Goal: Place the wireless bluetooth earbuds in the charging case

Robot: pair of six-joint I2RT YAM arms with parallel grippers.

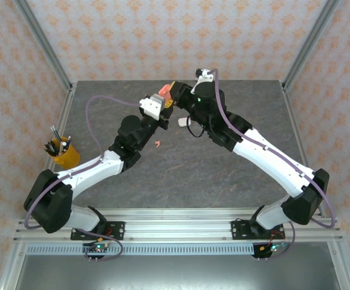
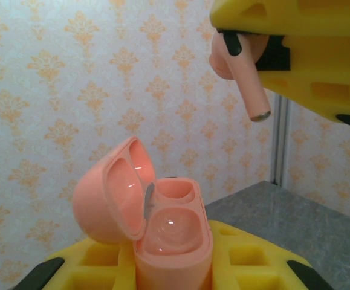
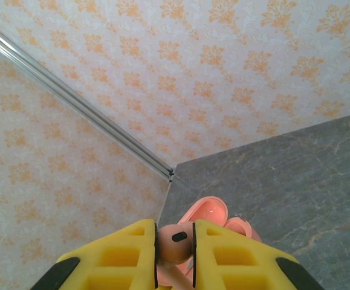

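Observation:
My left gripper (image 2: 173, 273) is shut on the salmon pink charging case (image 2: 175, 238) and holds it upright between its yellow fingers (image 2: 256, 263). The lid (image 2: 108, 196) is swung open to the left and both wells are bare. Above and to the right, a pink earbud (image 2: 242, 69) hangs stem down, clear of the case. My right gripper (image 3: 175, 246) is shut on the earbud's (image 3: 175, 240) head, and the open case (image 3: 214, 212) lies below it. From above, both grippers meet at the case (image 1: 161, 92) over the table's far middle. Another pink earbud (image 1: 158, 143) lies on the table.
A yellow cup of pens (image 1: 63, 152) stands at the table's left edge. A white item (image 1: 187, 123) lies partly under my right arm. The grey tabletop (image 1: 181, 175) is walled by patterned panels and metal posts.

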